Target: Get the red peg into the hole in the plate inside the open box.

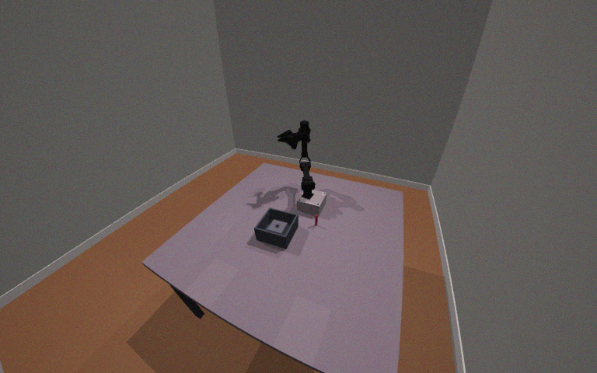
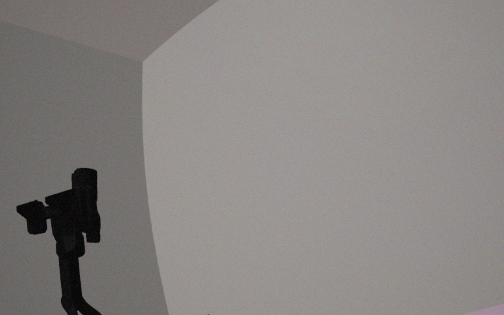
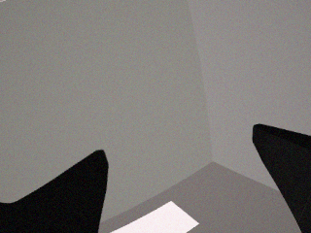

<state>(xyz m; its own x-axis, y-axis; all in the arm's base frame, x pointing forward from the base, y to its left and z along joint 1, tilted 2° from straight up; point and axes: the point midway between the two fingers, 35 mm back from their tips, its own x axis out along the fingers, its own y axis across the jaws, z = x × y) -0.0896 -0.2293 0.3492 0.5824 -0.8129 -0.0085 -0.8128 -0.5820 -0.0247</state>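
The red peg stands upright on the table in the top view, to the right of the box and in front of the arm's base. The open dark box stands on the table to its left. A light plate with a small dark hole lies at its bottom. My gripper is open and empty, raised high above the table, well above box and peg, and pointing to the left in the top view. The wrist view shows both fingers wide apart, with only walls and ceiling beyond.
The arm's pale base block stands on the lilac table behind the peg. The box walls rise all around the plate. In the exterior view the upper arm shows at the lower left, and neither box nor peg is in view there.
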